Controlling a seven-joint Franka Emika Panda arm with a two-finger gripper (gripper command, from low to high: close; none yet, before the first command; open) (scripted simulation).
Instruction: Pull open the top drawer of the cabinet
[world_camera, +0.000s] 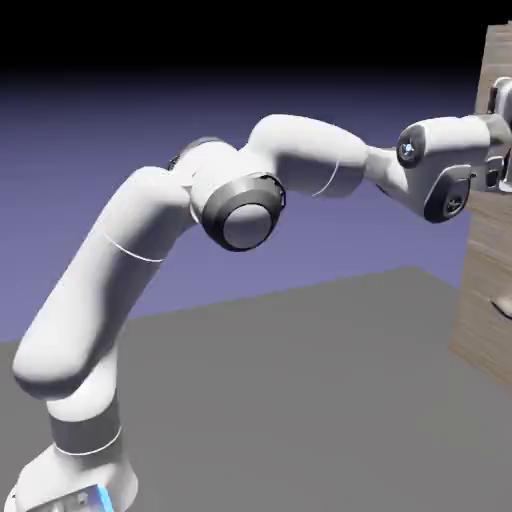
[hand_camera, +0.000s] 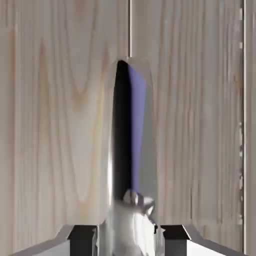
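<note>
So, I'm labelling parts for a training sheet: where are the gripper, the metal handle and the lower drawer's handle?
Gripper (hand_camera: 131, 240): hand view, midway between fingertips.
Metal handle (hand_camera: 150, 175): hand view, its right side.
Lower drawer's handle (world_camera: 503, 308): exterior view, its visible part.

This is no lived-in room but a computer-made scene, a bare robot test space. From where I stand, a white robot arm (world_camera: 120, 240) rises at the exterior view's left, over a plain dark grey surface (world_camera: 270, 390). Behind it hangs a flat blue-violet backdrop (world_camera: 70, 200), fading to black up top. The one piece of furniture is a boxy cabinet (world_camera: 485, 250) in light-brown wood grain, cut off by the exterior view's right edge. Up close, its boards (hand_camera: 60, 125) have the smooth, painted-on look of a rendered texture.
</note>
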